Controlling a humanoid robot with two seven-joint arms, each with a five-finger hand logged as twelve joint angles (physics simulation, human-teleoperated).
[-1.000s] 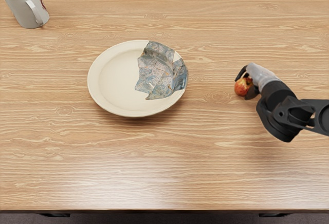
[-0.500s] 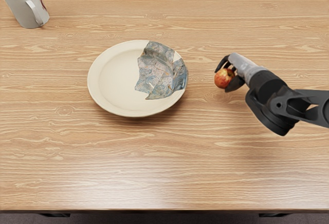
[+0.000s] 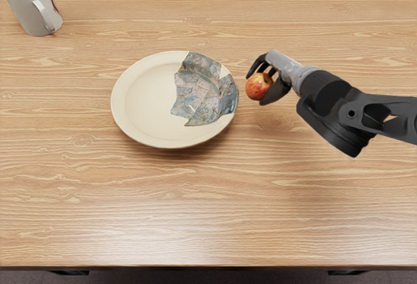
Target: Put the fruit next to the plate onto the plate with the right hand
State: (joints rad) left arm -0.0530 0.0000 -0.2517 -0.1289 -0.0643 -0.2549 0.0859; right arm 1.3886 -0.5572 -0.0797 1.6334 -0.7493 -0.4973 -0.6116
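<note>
Right hand: fingers curled around the fruit.
Fruit: within the grasp, short of the plate.
Plate: just ahead of the fingertips.
Done: grasp.
Left: carry over, release.

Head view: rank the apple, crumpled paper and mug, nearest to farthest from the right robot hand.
1. Apple, held in the right robot hand.
2. Crumpled paper, to the hand's left, on the plate's right side.
3. Mug, far-left corner.
</note>
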